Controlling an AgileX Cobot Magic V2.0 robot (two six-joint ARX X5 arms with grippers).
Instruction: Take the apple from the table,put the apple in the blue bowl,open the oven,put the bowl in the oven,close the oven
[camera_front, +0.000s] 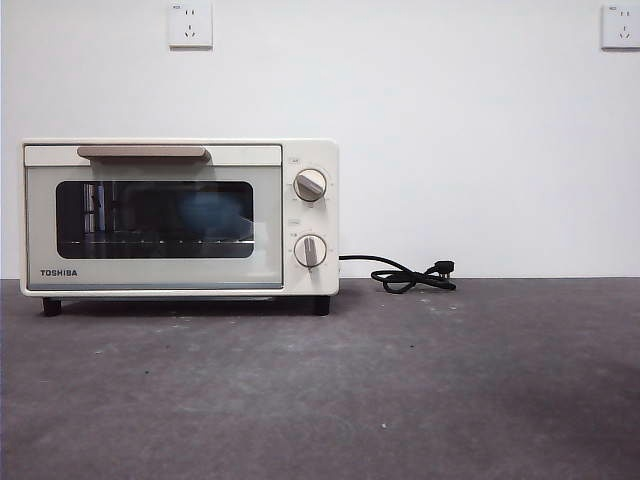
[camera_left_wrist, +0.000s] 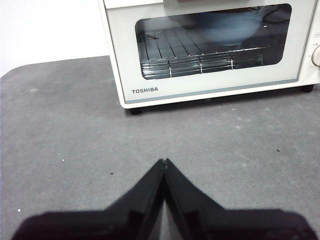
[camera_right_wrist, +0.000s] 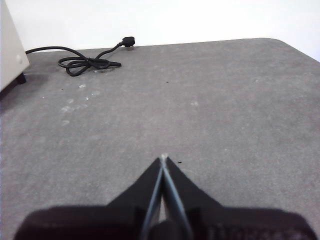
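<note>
Oven (camera_front: 180, 218) door shut; blue bowl (camera_left_wrist: 225, 27) seen through the glass on the rack, apple not discernible. Task judged essentially complete. Left gripper (camera_left_wrist: 164, 162) and right gripper (camera_right_wrist: 163, 159) both closed and empty, parked above grey speckled table (camera_front: 400, 400). Cord (camera_front: 410, 277) at oven's 3 o'clock; white wall behind.

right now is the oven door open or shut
Shut: the oven door sits flush with its front, handle up top, blue bowl visible behind the glass.

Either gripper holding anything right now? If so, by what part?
Nothing held. Left gripper and right gripper are both shut empty above the table; the blue bowl sits inside the closed oven.
</note>
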